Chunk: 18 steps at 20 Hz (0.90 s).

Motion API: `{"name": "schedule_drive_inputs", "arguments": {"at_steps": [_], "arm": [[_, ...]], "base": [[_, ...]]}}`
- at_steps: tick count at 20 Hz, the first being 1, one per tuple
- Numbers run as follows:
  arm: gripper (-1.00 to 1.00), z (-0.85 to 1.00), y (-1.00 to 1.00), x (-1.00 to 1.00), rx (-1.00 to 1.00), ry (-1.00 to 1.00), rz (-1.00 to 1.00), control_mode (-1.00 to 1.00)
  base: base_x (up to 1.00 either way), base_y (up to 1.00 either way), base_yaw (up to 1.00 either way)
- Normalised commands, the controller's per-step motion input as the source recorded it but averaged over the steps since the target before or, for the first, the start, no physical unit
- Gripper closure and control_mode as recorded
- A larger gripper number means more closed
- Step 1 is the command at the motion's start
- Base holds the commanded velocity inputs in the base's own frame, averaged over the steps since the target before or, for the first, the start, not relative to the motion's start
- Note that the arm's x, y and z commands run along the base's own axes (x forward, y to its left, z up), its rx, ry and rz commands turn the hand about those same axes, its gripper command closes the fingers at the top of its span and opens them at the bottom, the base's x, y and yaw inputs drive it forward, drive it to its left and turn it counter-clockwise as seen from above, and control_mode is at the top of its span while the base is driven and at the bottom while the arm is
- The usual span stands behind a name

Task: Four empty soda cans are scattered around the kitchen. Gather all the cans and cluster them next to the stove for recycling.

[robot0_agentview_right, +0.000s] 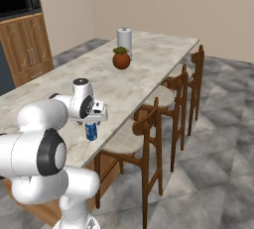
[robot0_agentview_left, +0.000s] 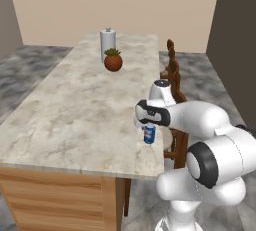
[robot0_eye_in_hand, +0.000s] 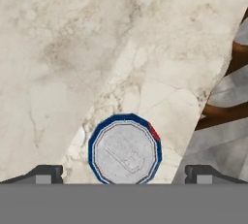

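A blue-and-white soda can (robot0_agentview_left: 149, 135) (robot0_agentview_right: 91, 131) stands upright on the marble island counter (robot0_agentview_left: 75, 110), close to its stool-side edge. My gripper (robot0_agentview_left: 147, 124) (robot0_agentview_right: 94, 120) hangs directly above it, pointing down and open. In the hand view the can's silvery top (robot0_eye_in_hand: 124, 151) lies centred between the two dark fingertips (robot0_eye_in_hand: 44, 174), which stand wide apart and touch nothing. The stove is out of view.
A terracotta plant pot (robot0_agentview_left: 113, 62) (robot0_agentview_right: 121, 59) and a tall grey cylinder (robot0_agentview_left: 107, 42) (robot0_agentview_right: 124, 37) stand at the counter's far end. Wooden stools (robot0_agentview_right: 149, 129) line the island's edge beside the can. A black microwave (robot0_agentview_right: 17, 0) sits in wooden cabinets.
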Motion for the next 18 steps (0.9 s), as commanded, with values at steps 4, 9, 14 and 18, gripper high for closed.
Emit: {"name": "schedule_drive_inputs", "arguments": {"at_steps": [4,9,14,18], "arm": [[-1.0,-0.14,0.03,0.0,0.0,0.01,0.0,-1.0],[-1.0,-0.14,0.0,0.02,0.0,0.01,0.0,-1.0],[-1.0,-0.12,0.0,0.02,0.0,0.0,0.0,-1.0],[-1.0,-0.1,0.0,0.03,0.0,0.0,0.0,-1.0]], "base": [[0.0,0.0,0.0],[0.0,0.0,0.0],[0.0,0.0,0.0],[0.0,0.0,0.0]]}}
